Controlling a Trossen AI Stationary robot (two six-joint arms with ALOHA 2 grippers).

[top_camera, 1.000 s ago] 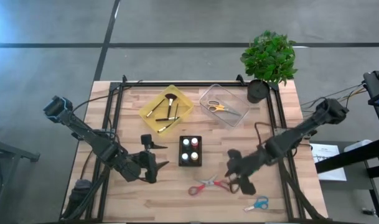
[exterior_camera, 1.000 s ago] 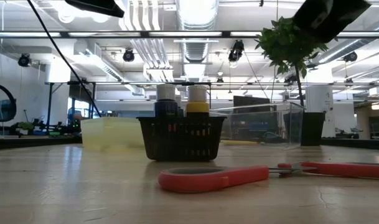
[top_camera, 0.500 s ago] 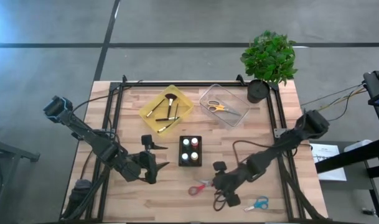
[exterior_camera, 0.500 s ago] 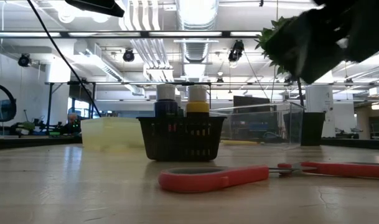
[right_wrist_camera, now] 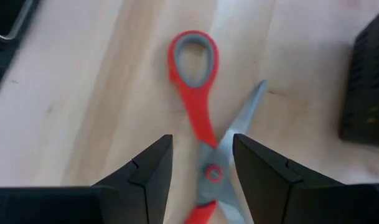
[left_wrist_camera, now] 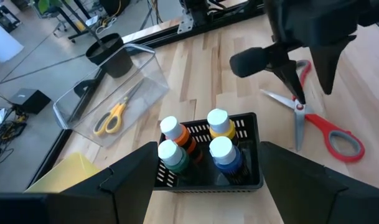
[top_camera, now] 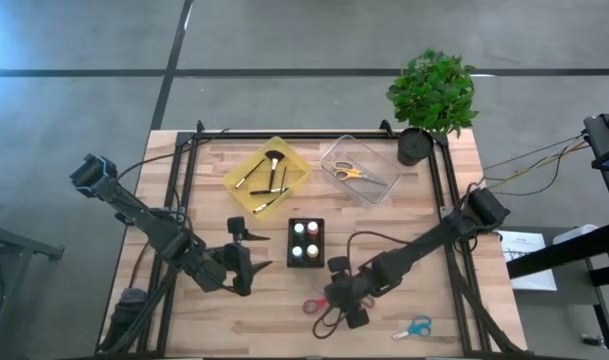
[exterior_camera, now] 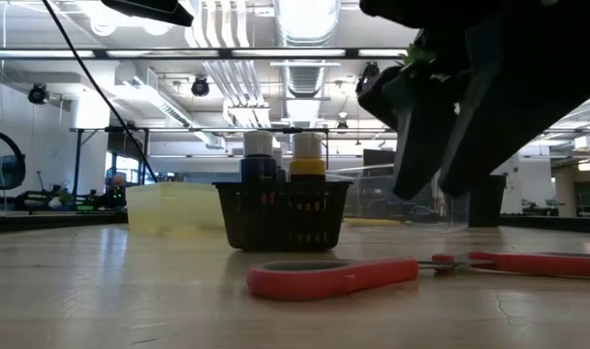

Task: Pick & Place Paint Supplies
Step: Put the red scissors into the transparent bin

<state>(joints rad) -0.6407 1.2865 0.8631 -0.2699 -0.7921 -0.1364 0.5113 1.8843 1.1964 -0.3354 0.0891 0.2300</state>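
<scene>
The red-handled scissors (top_camera: pixel 312 303) lie open and flat on the wood near the table's near edge; they also show in the right wrist view (right_wrist_camera: pixel 198 93) and the low view (exterior_camera: pixel 333 276). My right gripper (top_camera: pixel 336 298) hovers just above them, open, with a finger on either side of the pivot (right_wrist_camera: pixel 212 174), touching nothing. My left gripper (top_camera: pixel 246 262) waits open to the left of the black basket (top_camera: pixel 305 242) of paint bottles (left_wrist_camera: pixel 195 140). Dark-handled brushes lie in the yellow tray (top_camera: pixel 269 172). Yellow-handled scissors (top_camera: pixel 348 172) lie in the clear bin. Blue-handled scissors (top_camera: pixel 412 327) lie near the table's near edge.
A potted plant (top_camera: pixel 431 95) stands at the far right corner, beside the clear bin (top_camera: pixel 359 170). The basket (exterior_camera: pixel 285 213) sits just beyond the red scissors. Black frame rails run along the table's left and right sides. The basket lies between the two grippers.
My right gripper has swung toward the table's left and slightly toward its near edge, and has come down until it is over the red scissors. It has stayed open. The scissors have not moved.
</scene>
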